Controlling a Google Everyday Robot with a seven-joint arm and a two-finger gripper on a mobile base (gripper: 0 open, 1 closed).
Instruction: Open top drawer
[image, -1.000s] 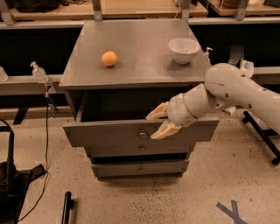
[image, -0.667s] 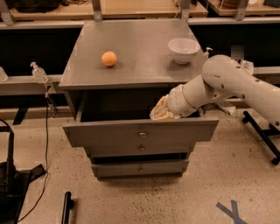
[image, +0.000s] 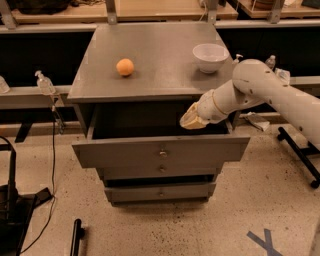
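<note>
The grey metal cabinet (image: 150, 75) stands in the middle of the camera view. Its top drawer (image: 161, 150) is pulled out toward me, its deep box open and dark inside, with a small round knob (image: 162, 153) at the centre of its front. My gripper (image: 189, 120) sits at the end of the white arm (image: 260, 90) that comes in from the right. It hangs over the right part of the open drawer box, above and behind the drawer front and apart from the knob. Nothing shows in it.
An orange ball (image: 125, 67) and a white bowl (image: 210, 56) sit on the cabinet top. Two narrower drawers (image: 161, 191) lie below the top one. A clear bottle (image: 44, 83) stands on the left shelf. Black stands and cables are on the floor at left.
My gripper has moved from the drawer front near the knob back over the open drawer box. The drawer stays pulled out.
</note>
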